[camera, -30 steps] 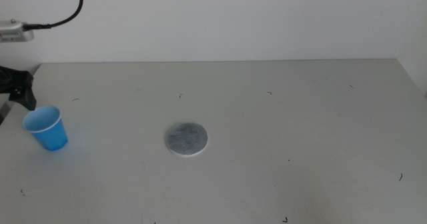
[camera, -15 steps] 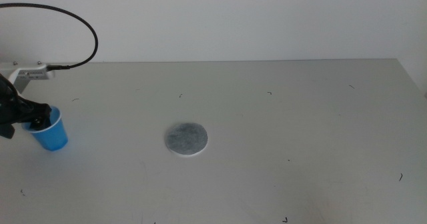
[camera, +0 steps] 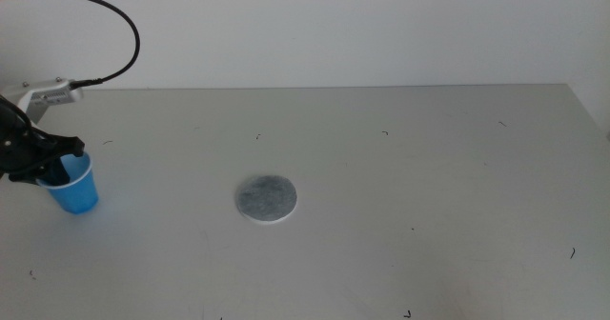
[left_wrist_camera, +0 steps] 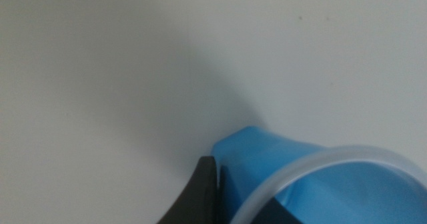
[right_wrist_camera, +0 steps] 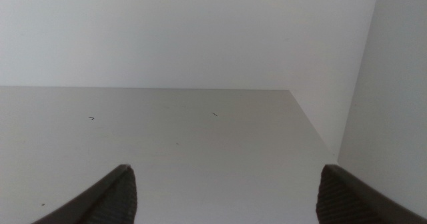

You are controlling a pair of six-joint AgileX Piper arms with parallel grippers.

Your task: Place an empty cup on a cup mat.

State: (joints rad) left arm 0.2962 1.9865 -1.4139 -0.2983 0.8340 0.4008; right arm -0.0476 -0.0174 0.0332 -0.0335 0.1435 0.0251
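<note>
Presently the blue cup (camera: pixel 73 187) stands upright on the grey bench (camera: pixel 429 187) near its left edge, well apart from the round cup mat (camera: pixel 266 198), which lies flat toward the centre. The left gripper (camera: pixel 50 163) is at the cup's rim; 1 dark finger (left_wrist_camera: pixel 203 194) lies against the cup's outer wall, the other is inside the cup, and they pinch the wall between them. The right gripper (right_wrist_camera: pixel 223 194) waits out of the middle view, fingers spread wide, holding nothing.
</note>
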